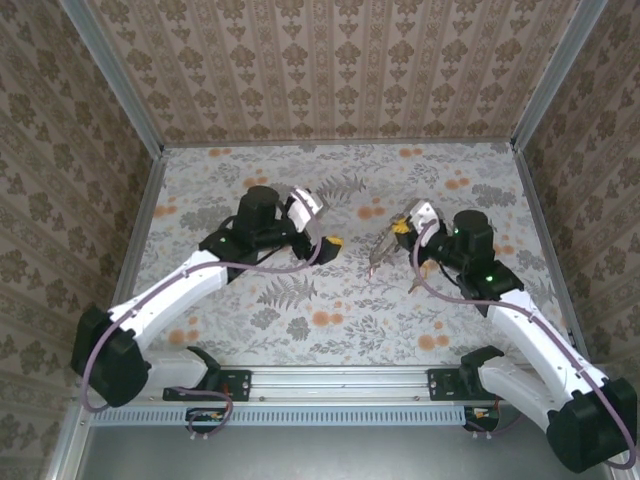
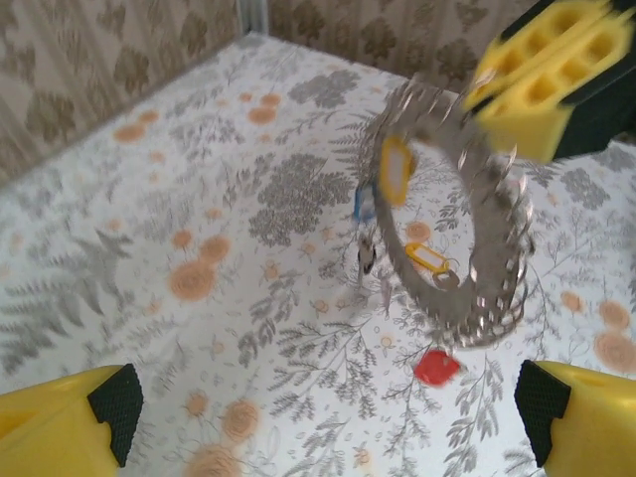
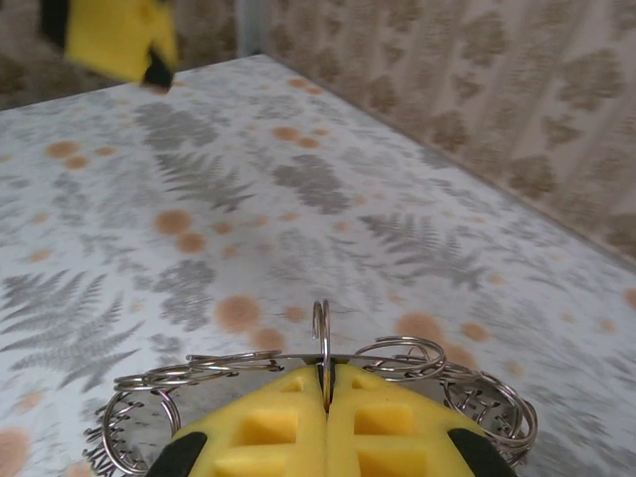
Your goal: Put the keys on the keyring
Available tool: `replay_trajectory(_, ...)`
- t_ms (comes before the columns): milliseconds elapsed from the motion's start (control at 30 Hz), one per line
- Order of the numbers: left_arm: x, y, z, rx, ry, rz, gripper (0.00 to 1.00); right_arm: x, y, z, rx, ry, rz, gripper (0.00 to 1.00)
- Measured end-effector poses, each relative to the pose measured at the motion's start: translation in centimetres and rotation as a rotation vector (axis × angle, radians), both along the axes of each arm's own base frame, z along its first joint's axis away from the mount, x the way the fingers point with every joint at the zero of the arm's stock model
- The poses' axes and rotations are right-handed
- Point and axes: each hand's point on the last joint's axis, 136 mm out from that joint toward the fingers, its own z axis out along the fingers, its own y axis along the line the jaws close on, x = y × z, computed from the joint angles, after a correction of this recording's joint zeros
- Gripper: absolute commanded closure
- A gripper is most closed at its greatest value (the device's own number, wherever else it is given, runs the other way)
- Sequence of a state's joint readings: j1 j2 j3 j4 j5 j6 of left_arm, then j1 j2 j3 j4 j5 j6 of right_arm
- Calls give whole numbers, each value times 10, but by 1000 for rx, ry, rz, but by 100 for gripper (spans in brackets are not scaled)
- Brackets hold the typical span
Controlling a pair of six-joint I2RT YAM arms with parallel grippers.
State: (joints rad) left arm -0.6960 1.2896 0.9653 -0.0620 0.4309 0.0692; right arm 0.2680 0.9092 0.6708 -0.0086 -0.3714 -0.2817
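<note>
Right wrist view: my right gripper (image 3: 326,397), closed tight, pinches the keyring (image 2: 502,258) by its rim above the table (image 3: 248,199). Likely stiff, light, slick metal; tagged keys (image 2: 396,169) dangle loose. Best held by bare rim. My left gripper (image 2: 328,422) gapes wide, empty.

Bright, even diffuse light; shadows faint, soft-edged. Left wrist view: large silvery metal ring with wire loops (image 2: 507,268) motion-blurred. Right wrist view: brown patterned wallpaper (image 3: 497,99) out of focus.
</note>
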Motion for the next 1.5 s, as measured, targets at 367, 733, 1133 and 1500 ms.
replay_trajectory(367,-23,-116,-85,199,267,-62,3,43,-87,61,113,-18,-461,100)
replay_trajectory(733,-76,-189,-133,354,166,-381,31,66,-164,65,296,91,-867,100)
replay_trajectory(1133,-23,-195,-142,188,-82,-825,32,62,-192,61,335,105,-960,100)
replay_trajectory(1500,-38,-236,-174,290,-93,-911,32,60,-200,62,338,101,-977,100)
